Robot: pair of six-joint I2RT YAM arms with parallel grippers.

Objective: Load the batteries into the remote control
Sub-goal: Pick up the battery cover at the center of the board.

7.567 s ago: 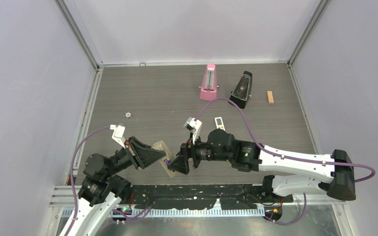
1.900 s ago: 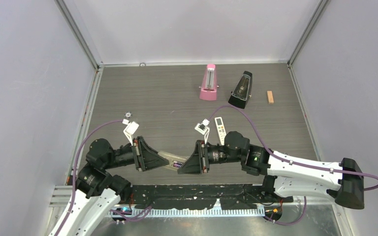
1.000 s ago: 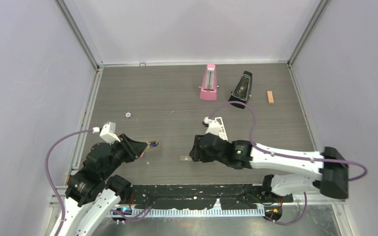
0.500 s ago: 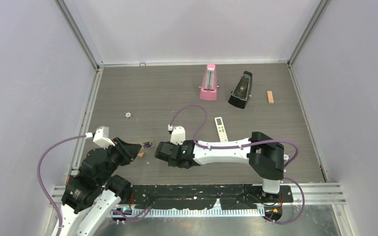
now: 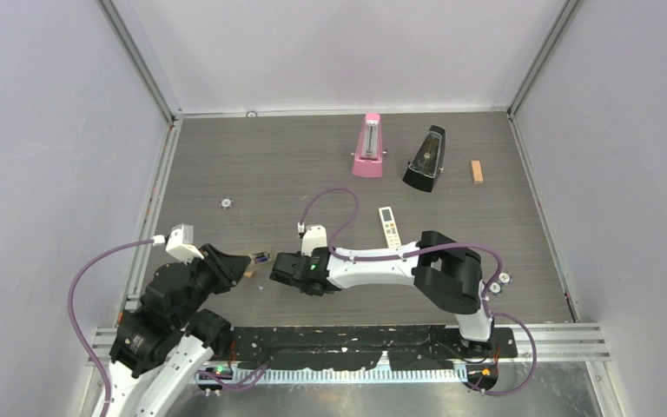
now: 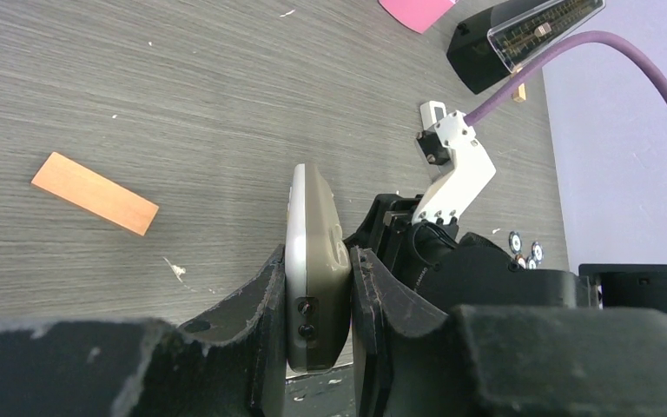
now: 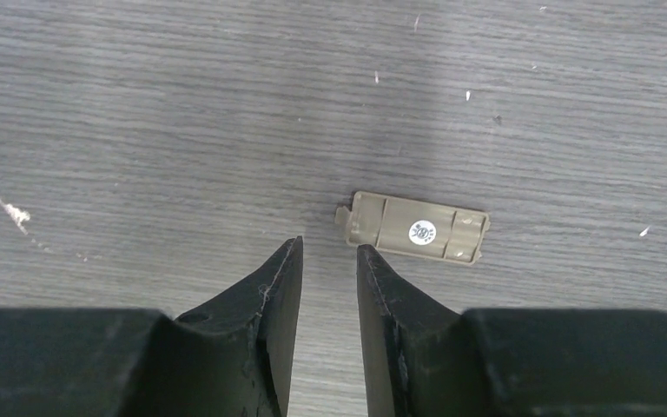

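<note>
The left claw (image 6: 317, 254) is clamped on the remote (image 6: 311, 208), held edge-on well above the table (image 6: 139, 87). A purple fleck at its tip in the top view is probably a battery (image 5: 261, 256). The right claw (image 7: 326, 248) hangs empty, jaws narrowly apart, just beside the loose cover (image 7: 417, 228). Loading looks done, so next the right claw must shift over and pinch that cover.

The remote control (image 6: 314, 217) was held edge-on, clamped between the fingers of the left gripper (image 6: 318, 257), with its white face turned one way and its grey-beige back the other. A bluish-purple battery (image 5: 262, 256) was glimpsed at its exposed end, too small for its seating to be judged.
</note>
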